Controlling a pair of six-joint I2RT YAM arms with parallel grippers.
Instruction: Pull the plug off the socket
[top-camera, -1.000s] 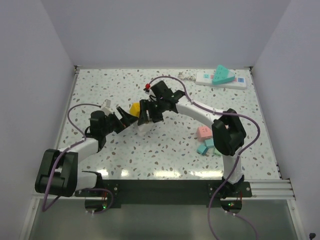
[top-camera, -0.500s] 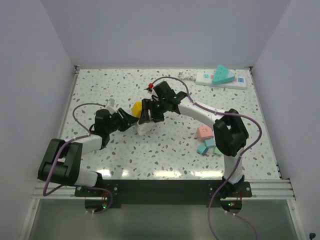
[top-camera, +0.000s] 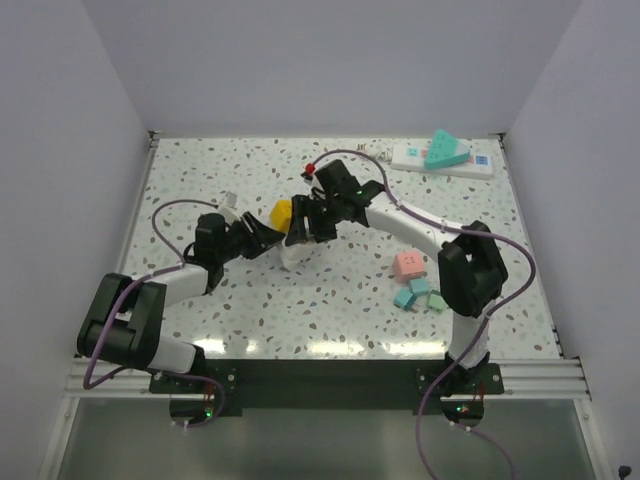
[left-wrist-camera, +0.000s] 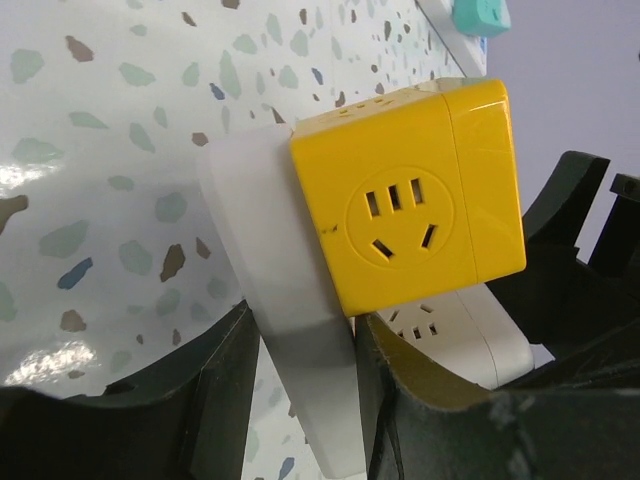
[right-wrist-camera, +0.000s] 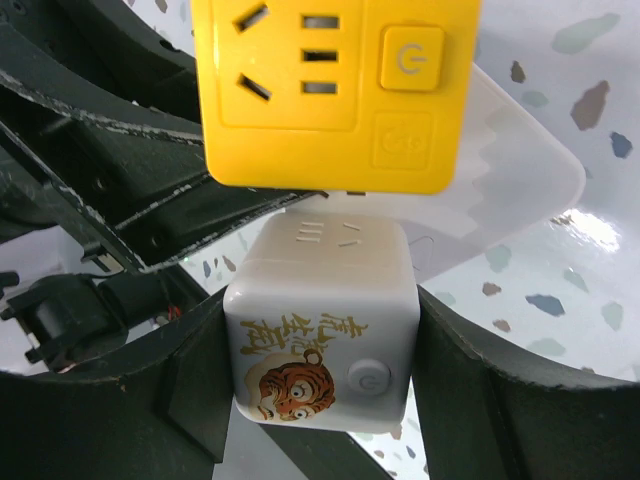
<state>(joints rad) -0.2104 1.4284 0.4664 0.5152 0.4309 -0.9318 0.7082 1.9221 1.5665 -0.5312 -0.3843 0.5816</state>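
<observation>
Two arms meet mid-way over the speckled tabletop (top-camera: 200, 180). Biggest item, the white power strip (top-camera: 403, 155), lies along the far right edge, well apart from both claws, with a teal triangular plug (top-camera: 445, 150) sitting on its face. Meanwhile the left claw (left-wrist-camera: 305, 365) is clamped on a frosted white piece (left-wrist-camera: 260, 230) touching a yellow cube socket (left-wrist-camera: 410, 195). The right claw (right-wrist-camera: 320, 370) squeezes a white tiger-print cube socket (right-wrist-camera: 320, 340) just beside it. A pink block (top-camera: 408, 265) and teal blocks (top-camera: 405, 297) sit near the right arm.
</observation>
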